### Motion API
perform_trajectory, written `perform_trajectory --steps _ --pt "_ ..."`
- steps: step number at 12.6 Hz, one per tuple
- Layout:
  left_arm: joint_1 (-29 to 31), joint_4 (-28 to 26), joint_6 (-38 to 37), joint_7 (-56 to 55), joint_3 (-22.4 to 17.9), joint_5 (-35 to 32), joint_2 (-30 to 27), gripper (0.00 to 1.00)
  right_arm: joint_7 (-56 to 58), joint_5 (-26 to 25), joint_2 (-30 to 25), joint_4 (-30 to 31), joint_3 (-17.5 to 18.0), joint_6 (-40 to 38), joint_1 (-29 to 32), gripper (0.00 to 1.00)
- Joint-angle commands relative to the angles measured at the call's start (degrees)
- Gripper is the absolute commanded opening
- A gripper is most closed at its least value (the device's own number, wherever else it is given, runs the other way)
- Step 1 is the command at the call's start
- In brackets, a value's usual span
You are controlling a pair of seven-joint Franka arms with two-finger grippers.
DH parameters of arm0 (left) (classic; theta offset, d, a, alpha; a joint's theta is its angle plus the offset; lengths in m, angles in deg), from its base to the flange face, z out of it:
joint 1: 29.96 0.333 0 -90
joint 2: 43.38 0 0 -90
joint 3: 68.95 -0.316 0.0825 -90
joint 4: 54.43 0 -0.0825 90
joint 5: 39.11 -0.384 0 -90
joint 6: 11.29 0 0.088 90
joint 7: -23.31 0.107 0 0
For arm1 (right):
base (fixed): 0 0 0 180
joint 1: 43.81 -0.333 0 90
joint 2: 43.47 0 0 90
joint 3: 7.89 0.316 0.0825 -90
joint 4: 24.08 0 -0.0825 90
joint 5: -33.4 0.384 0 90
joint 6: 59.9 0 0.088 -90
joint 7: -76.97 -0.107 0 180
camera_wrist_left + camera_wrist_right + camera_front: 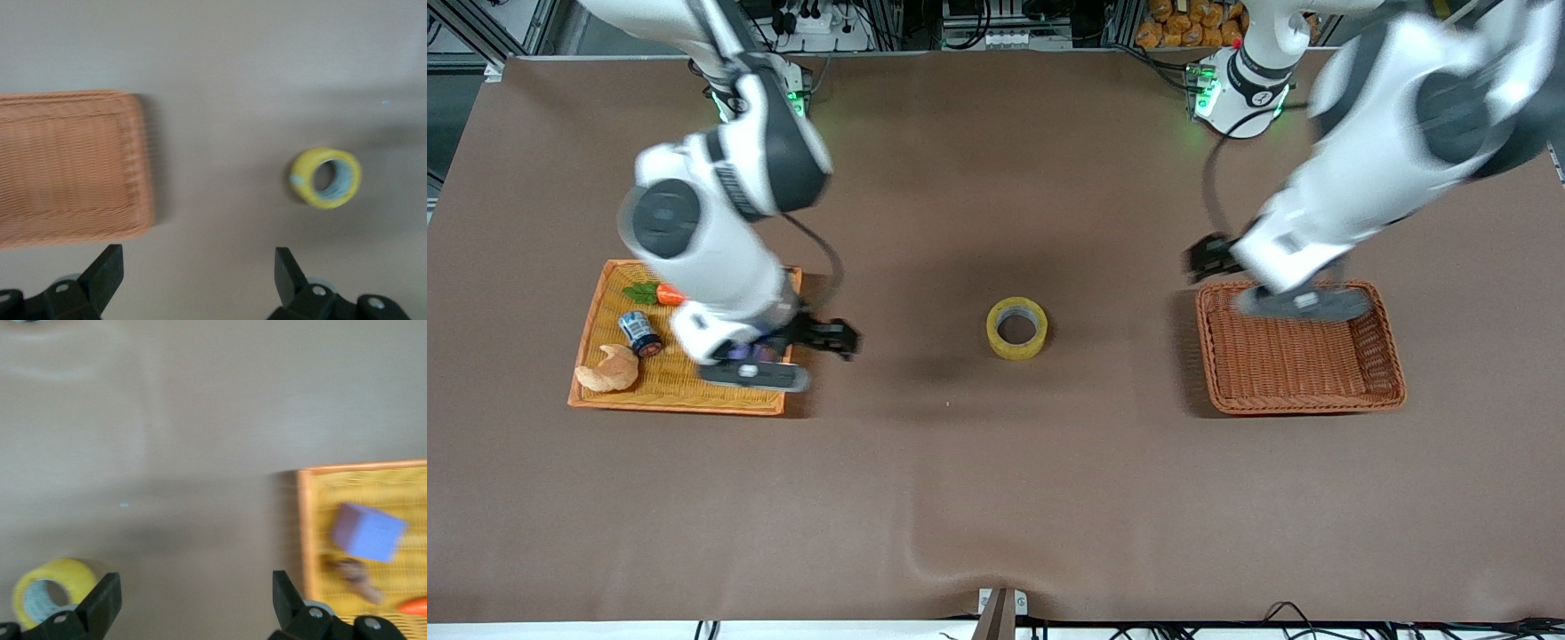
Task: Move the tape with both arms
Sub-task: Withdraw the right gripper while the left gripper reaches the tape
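Right, tape: the tape point(1016, 328) lies flat on the brown table point(996, 498), hole facing up, about mid-table, between the yellow tray and the wicker basket and touching neither.
Tape's look: a glossy yellow ring, slightly see-through at the edge, with a grey-white inner core; in the left wrist view point(326, 178) a pale patch sits on its outer band, and the right wrist view point(52, 593) catches only part of it.
Left gripper: the left gripper point(1209, 258) hangs over the basket's corner nearest the robots' bases and the tape; from the tape it sits at roughly two o'clock in the front view. Jaws spread wide, nothing between them, bare table in the gap.
Right gripper: the right gripper point(831, 338) is over the table just off the tray's edge, at nine o'clock from the tape. Its fingers point(100, 603) stand wide apart and carry nothing.
Basket: the wicker basket point(1303, 404), orange-brown, rests toward the left arm's end, at three o'clock from the tape.
Tray: the yellow tray point(605, 396) with its orange rim sits toward the right arm's end.
On the tray: a purple cube point(369, 532), an orange carrot toy point(660, 293) with green leaves, a small dark can point(640, 333) and a tan croissant toy point(609, 370), the croissant nearest the front camera.
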Motion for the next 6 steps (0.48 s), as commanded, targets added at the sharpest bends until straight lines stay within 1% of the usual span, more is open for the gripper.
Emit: perform_trajectory --steps 1,2,4,5,6 --pt "-8.2 1.6 10.2 -7.0 0.2 -0.7 9.8 1.0 8.5 -0.6 -10.2 9.9 0.8 -1.5 6.2 1.0" --pt "-10.8 1.7 13.0 -9.4 0.2 -2.2 12.9 1.0 10.9 -0.2 -11.2 9.3 0.8 -4.5 8.9 1.0" --pt "-12.9 1.4 14.6 -10.6 0.3 -6.7 17.6 1.0 17.2 -0.8 -13.1 8.7 0.5 -7.8 13.5 1.0" --pt "-13.6 1.2 15.5 -10.6 0.3 -7.1 19.4 1.0 20.3 -0.9 -14.2 8.7 0.5 -8.7 15.5 1.0" --pt "-14.3 1.1 17.5 -10.8 0.3 -7.1 21.2 1.0 21.0 -1.0 -15.5 8.7 0.4 -10.0 17.2 1.0"
